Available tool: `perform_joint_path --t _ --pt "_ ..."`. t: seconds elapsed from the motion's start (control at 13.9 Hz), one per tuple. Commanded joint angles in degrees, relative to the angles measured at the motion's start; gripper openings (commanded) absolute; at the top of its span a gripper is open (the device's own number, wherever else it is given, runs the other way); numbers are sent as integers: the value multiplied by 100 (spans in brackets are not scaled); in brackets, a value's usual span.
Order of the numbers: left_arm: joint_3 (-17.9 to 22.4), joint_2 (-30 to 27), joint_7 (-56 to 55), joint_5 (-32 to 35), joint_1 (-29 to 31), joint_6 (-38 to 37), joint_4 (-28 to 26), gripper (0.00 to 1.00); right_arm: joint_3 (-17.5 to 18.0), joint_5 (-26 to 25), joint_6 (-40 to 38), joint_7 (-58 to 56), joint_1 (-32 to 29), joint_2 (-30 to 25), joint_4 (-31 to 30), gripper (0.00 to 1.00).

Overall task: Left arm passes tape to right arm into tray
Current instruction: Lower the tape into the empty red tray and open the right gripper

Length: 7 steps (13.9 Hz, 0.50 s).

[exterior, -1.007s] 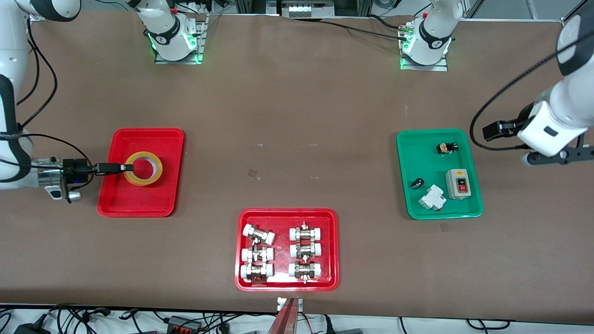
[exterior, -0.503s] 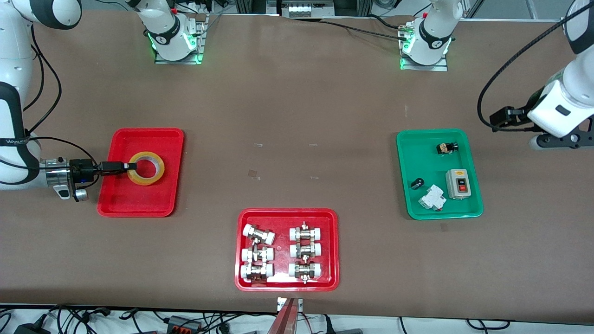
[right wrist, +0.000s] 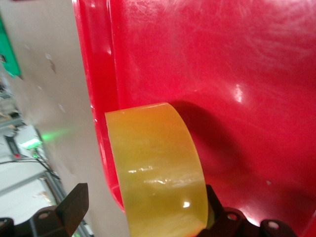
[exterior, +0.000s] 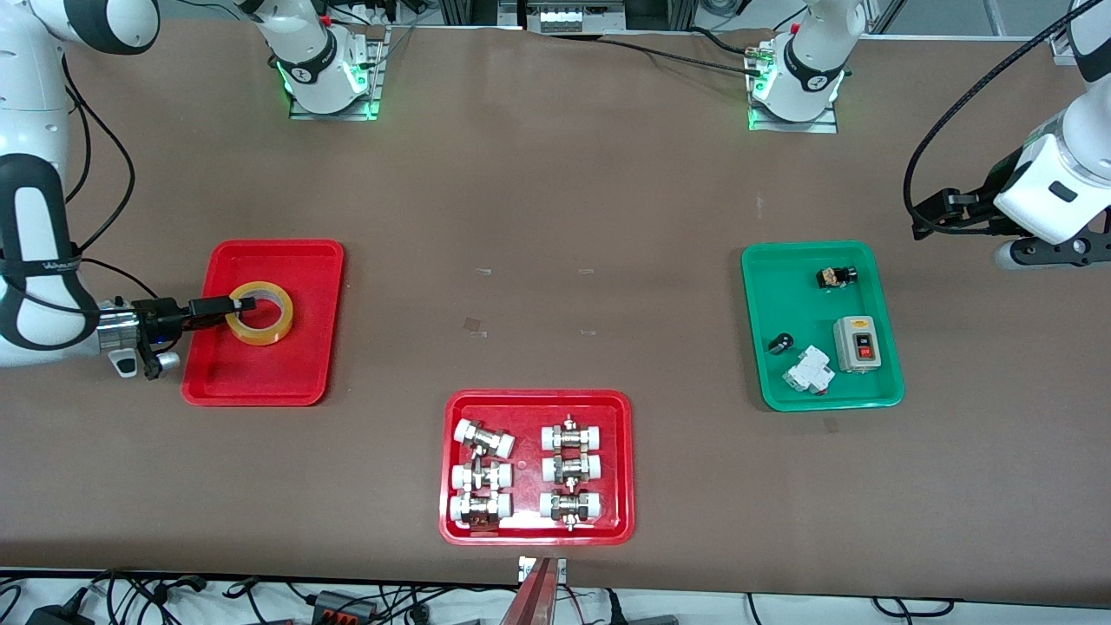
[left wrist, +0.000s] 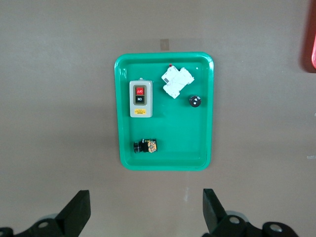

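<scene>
Front view: tape [exterior: 259, 312] lies in the tray [exterior: 260, 382], its rim between the right tool's [exterior: 244, 304] spread, released fingers.

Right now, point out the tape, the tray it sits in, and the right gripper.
tape [exterior: 276, 323], front view, on the yellow band nearest the camera.
tray [exterior: 260, 382], front view, on bare red floor.
right gripper [exterior: 245, 305], front view, between the fingertips at the roll's wall.

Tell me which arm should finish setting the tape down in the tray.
Right. Its hand is already at the tape, over the plain red tray, one finger in the roll's hole. The left hand waits open past the green tray, at the left arm's end of the table.
</scene>
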Motion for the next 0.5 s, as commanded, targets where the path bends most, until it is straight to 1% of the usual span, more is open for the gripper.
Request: perform_joint_path --t 0.0,0.22,0.29,0.43 --pt "54 -117 24 -104 -15 173 -36 100 2 -539 229 5 277 -320 -33 100" --pt "81 -117 32 -113 19 201 -62 100 2 -1347 563 14 576 -646 -68 100" --pt "81 -117 33 -113 28 166 -62 100 2 -1480 572 14 629 -725 -94 100" --pt "90 -117 41 -122 63 174 -53 100 -24 -1543 546 22 621 -848 -86 100"
